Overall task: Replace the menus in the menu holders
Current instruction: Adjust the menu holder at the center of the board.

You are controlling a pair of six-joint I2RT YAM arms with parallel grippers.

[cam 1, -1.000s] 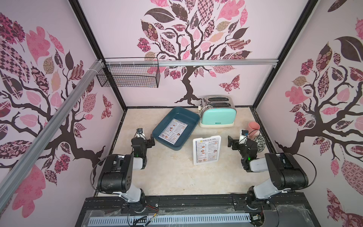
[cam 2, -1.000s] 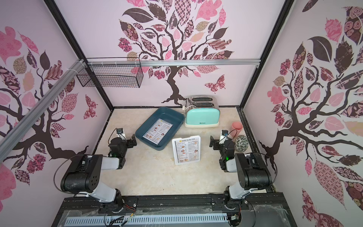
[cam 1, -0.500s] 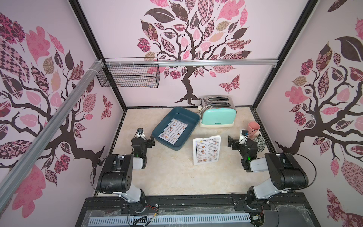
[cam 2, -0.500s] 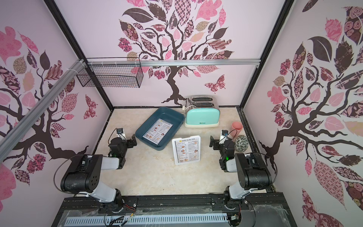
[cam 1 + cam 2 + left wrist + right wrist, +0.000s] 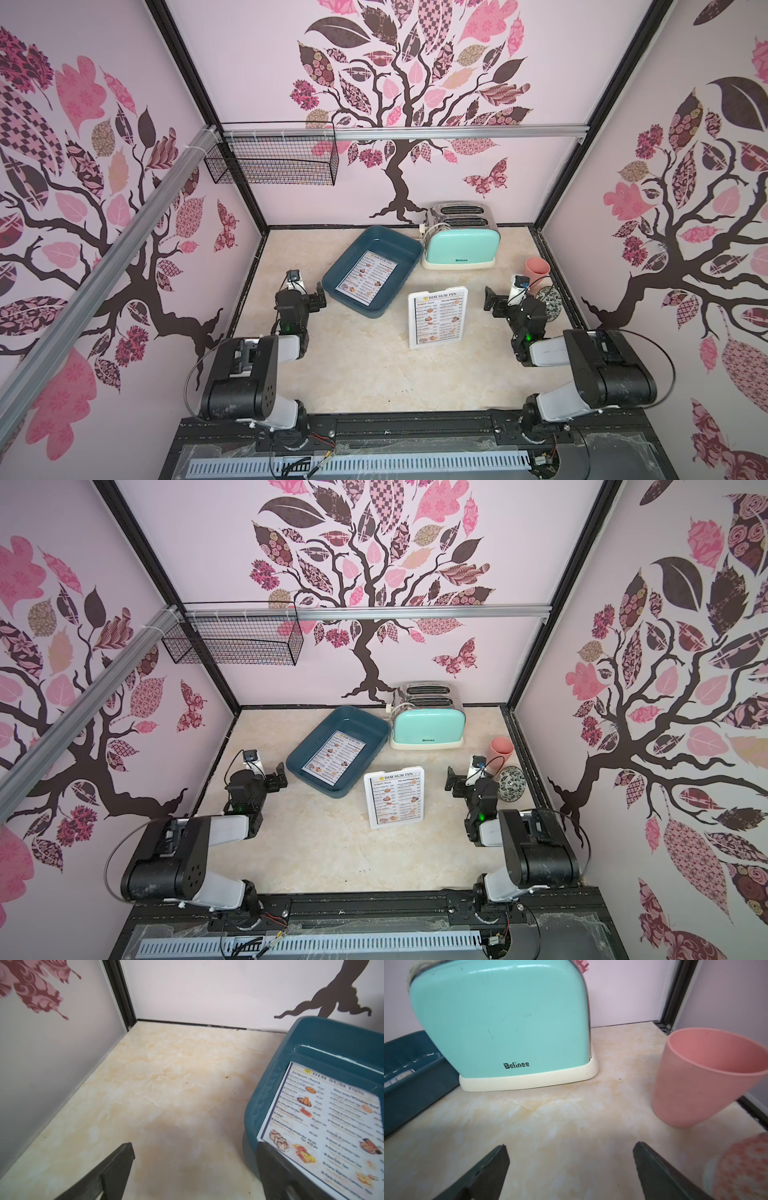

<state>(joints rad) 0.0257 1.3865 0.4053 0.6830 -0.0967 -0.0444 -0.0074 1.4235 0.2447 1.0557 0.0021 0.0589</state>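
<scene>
A white menu holder (image 5: 454, 289) stands upright mid-table, seen in both top views, with a "DIM SUM INN" menu (image 5: 437, 320) (image 5: 395, 800) showing in it. A second menu (image 5: 366, 276) (image 5: 324, 1126) lies flat inside a dark teal tray (image 5: 332, 277) (image 5: 270, 1084). My left gripper (image 5: 308, 291) (image 5: 194, 1145) hovers above the table just left of the tray, open, with only bare table between its fingers. My right gripper (image 5: 503, 297) (image 5: 570, 1145) sits right of the holder, open and empty, and faces the toaster.
A mint toaster (image 5: 459, 243) (image 5: 500, 1022) stands at the back beside the tray. A pink cup (image 5: 537, 270) (image 5: 704, 1076) and a patterned bowl (image 5: 549, 305) stand near the right wall, close to my right gripper. A wire basket (image 5: 270, 160) hangs on the back-left wall.
</scene>
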